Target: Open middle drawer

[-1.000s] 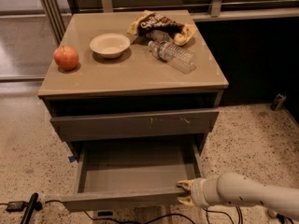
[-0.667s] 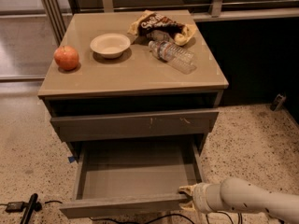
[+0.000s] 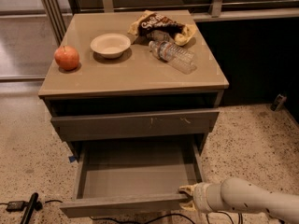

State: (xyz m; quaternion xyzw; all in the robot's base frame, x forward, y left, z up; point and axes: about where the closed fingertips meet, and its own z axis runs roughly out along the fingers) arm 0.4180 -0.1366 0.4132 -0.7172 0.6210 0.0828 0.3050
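Note:
The middle drawer (image 3: pixel 135 171) stands pulled well out of the grey-brown cabinet, showing its smooth grey inside. Its plain flat front (image 3: pixel 117 205) runs along the bottom of the view. My gripper (image 3: pixel 187 197), on a white arm coming in from the lower right, sits at the right end of that front. Its yellowish fingers (image 3: pixel 186 190) are parted over the front's top edge. The drawer front above (image 3: pixel 135 123), which has pale scratch marks, is shut.
On the cabinet top (image 3: pixel 135 76) are a red apple (image 3: pixel 67 57), a white bowl (image 3: pixel 110 45), a chip bag (image 3: pixel 161 24) and a plastic bottle (image 3: pixel 172 56) lying on its side. A black object with cables (image 3: pixel 28 208) lies on the speckled floor at the lower left.
The middle drawer has slid out a little further. My gripper has moved slightly toward the camera with the drawer front.

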